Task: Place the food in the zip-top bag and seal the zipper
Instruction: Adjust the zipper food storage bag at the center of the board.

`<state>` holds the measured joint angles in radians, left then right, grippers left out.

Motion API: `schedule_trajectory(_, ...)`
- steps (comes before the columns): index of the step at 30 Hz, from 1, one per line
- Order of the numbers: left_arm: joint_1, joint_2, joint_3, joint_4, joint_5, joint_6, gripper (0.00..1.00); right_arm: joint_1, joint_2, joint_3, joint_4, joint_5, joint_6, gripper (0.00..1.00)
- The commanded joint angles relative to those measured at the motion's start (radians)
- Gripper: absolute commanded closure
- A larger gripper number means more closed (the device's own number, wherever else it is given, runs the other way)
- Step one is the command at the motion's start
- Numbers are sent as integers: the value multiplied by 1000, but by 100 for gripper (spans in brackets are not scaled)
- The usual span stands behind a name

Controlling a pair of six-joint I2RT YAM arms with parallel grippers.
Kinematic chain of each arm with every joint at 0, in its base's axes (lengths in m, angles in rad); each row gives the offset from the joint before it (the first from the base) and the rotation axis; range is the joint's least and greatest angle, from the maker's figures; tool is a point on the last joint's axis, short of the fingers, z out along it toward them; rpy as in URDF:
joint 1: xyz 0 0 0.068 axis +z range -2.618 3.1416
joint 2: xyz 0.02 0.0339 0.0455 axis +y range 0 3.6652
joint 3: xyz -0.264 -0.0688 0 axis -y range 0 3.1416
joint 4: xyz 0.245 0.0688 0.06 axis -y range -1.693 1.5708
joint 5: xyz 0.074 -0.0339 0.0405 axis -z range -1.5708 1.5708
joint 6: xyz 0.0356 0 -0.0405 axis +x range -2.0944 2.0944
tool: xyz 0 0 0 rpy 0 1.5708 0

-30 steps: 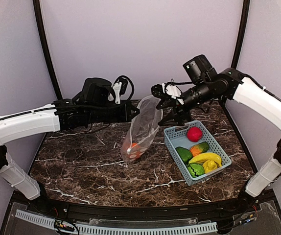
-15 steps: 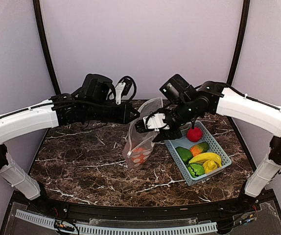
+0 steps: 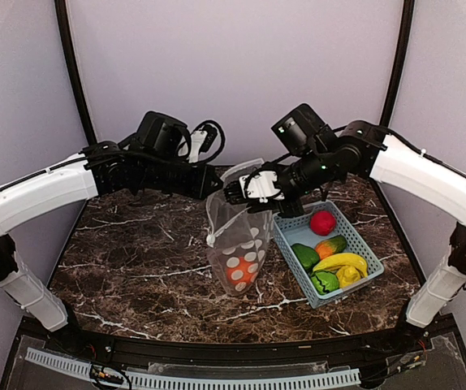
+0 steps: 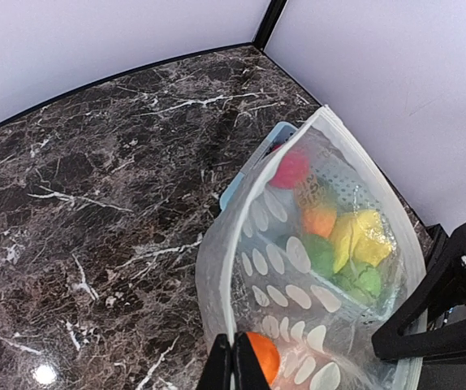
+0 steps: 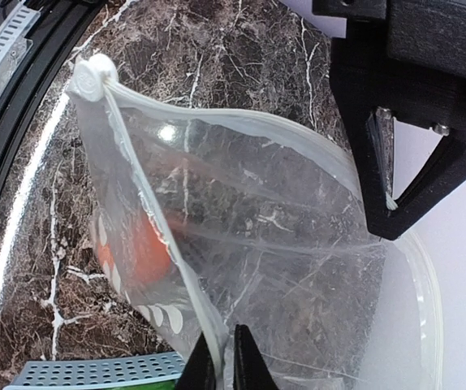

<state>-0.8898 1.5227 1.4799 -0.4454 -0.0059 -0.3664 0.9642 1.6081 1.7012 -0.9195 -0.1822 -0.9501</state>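
In the centre of the top view the zip-top bag [image 3: 237,231] hangs over the marble table [image 3: 135,260], with an orange ball [image 3: 239,275] low inside it. The left gripper [image 4: 233,357] is pinched together on one side of the bag's mouth edge, and the right gripper [image 5: 217,357] is closed on the zipper [image 5: 172,253] at the other side. To the right of the bag, the light-blue basket [image 3: 296,231] holds the red ball [image 3: 322,222], the bananas [image 3: 340,262] and the green pieces [image 3: 304,256]

Left tool [image 3: 215,188], right tool [image 3: 233,193] pinch bag [image 3: 235,237]; orange ball [image 3: 239,275] seemingly inside.

Left arm [image 3: 46,191] and right arm [image 3: 424,171] — white shells, black joints, looped black cable [image 3: 209,134] behind the left hand [image 4: 233,359].
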Motion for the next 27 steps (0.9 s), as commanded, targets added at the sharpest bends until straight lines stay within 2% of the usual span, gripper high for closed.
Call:
schedule_trajectory(1,7,9,50,-82,-57,62,99,11,1,-6,15,-2,-8,90)
schedule_trajectory(3,11,12,64,-100,-84,86,99,10,5,7,9,-11,0,86)
schedule_trajectory(8,22,5,93,-136,-136,144,99,3,-2,38,15,-41,52,60)
schedule_trajectory(14,38,4,98,-158,-167,203,99,-69,-31,28,20,-127,99,53)
schedule_trajectory(17,40,16,73,-140,-179,232,99,-132,-58,-12,63,-102,123,51)
schedule_trajectory(24,42,38,20,-59,-106,245,99,-378,-136,-193,165,-168,214,45)
schedule_trajectory(27,43,21,-15,-13,-90,246,99,-443,-176,-279,173,-170,247,34)
